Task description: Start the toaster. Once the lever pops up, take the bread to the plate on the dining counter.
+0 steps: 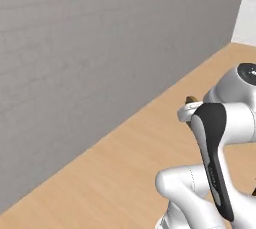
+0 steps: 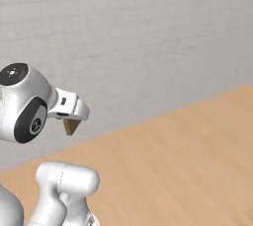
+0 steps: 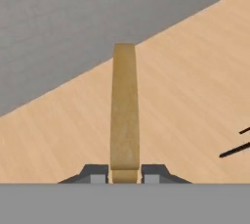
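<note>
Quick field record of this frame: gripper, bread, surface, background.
gripper: shut on the bread, one finger tip each side of its lower end
bread: tan slice, seen edge-on in the hand view, held off the surface; a corner shows under the hand in the right base view
surface: light wood under the arm
background: grey wall
other: thin dark lines at hand view right, unidentifiable

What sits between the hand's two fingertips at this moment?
The bread, edge-on, is pinched between the fingertips in the hand view. The hand is shut on it above a light wood surface.
</note>
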Motion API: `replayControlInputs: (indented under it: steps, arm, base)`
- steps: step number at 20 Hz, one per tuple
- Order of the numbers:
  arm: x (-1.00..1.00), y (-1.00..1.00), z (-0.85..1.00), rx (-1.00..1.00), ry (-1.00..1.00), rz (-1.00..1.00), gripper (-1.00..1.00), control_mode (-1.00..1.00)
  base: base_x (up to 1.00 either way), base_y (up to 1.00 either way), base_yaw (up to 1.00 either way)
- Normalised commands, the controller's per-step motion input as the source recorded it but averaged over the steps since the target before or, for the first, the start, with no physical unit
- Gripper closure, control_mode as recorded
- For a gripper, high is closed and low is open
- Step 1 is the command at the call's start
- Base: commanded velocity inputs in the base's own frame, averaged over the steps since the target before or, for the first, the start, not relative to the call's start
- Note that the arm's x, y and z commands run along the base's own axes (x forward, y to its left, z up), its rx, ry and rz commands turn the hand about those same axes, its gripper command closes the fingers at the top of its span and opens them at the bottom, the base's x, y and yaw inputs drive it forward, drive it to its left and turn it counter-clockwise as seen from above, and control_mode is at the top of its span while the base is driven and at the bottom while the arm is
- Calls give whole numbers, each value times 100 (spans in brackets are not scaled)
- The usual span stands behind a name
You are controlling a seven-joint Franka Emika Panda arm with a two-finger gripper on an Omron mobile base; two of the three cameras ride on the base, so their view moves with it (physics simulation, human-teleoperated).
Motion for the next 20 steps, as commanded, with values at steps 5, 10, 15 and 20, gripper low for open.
replayControlInputs:
  steps: [5,10,15,20]
  arm:
    - [0,0,0,0,0,0,100,100]
    - [0,0,0,0,0,0,100,100]
    - [0,0,0,0,0,0,100,100]
    - [0,0,0,0,0,0,100,100]
  base:
    - [0,10,-91]
    - [16,14,-85]
    - [54,36,-72]
    - [79,56,-60]
